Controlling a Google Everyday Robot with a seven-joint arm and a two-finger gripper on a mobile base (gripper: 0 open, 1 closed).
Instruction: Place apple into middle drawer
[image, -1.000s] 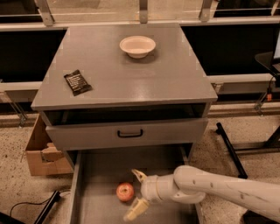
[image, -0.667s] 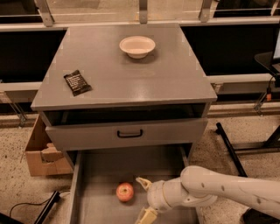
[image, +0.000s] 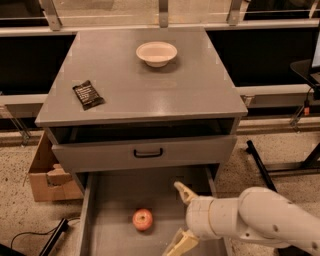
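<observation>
Cabinet surface (image: 150, 95) is carrying one bowl (image: 156, 53) and one packet (image: 88, 94). Middle drawer (image: 112, 195) is standing open, with one apple (image: 143, 219) lying on its floor. Gripper (image: 181, 218) is hovering just beside, fingers (image: 184, 191) spread and gripping nothing; apple is sitting view-left of them, apart.

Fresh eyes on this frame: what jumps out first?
The apple lies alone on the bare grey floor of the open middle drawer, bottom centre. Just right of it and not touching it, the gripper hangs open over the drawer. On the cabinet top sit a white bowl and a black packet.
</observation>
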